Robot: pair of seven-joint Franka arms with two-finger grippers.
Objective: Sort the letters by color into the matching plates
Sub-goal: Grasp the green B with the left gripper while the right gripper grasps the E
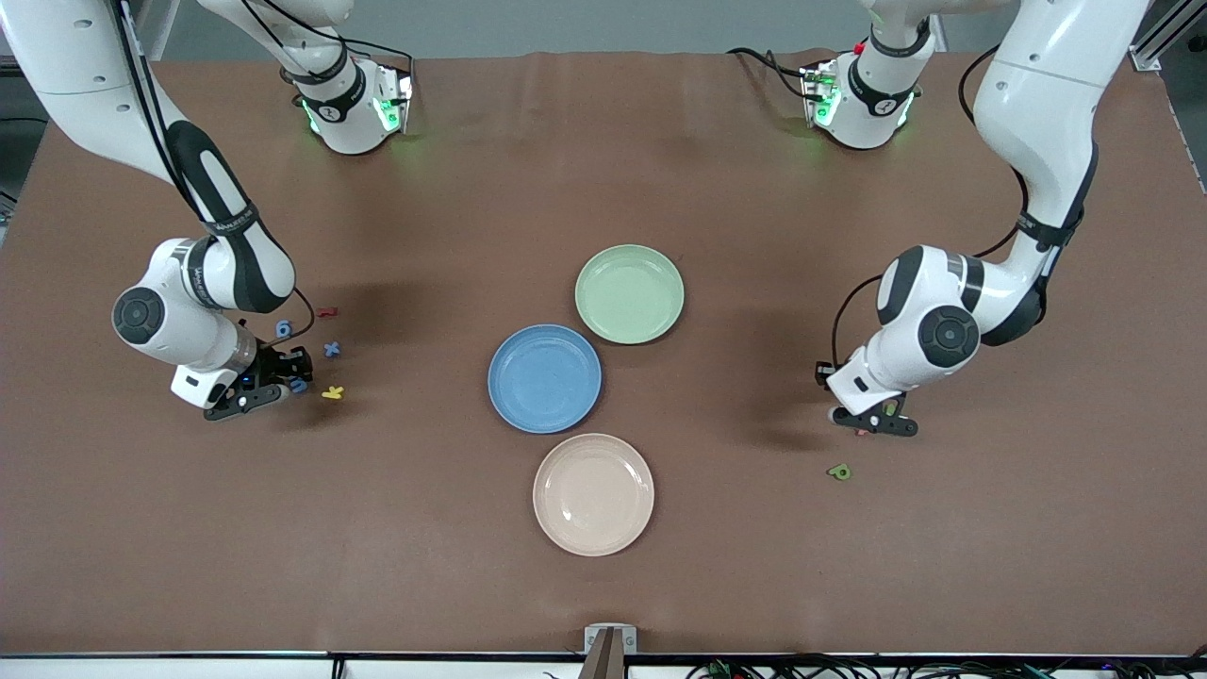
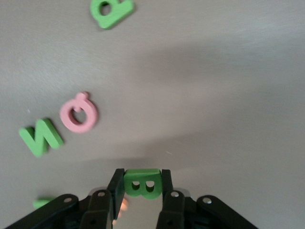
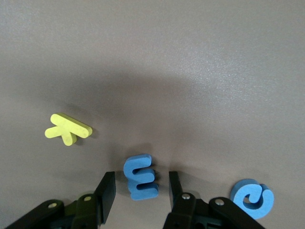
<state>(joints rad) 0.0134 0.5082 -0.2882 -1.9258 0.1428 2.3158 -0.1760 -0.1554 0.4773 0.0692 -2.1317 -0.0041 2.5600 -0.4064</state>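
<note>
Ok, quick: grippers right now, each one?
Left gripper: closed on a green letter B, near the table.
Right gripper: open, fingers either side of a blue letter E lying on the table, not gripping it.

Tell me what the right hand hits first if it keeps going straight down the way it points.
Likely the blue E, lying on the table between the open fingers of the right hand.

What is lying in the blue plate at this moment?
Nothing shows in the blue plate; its whole inside is in view, with no part covered. The green plate looks just as bare.
</note>
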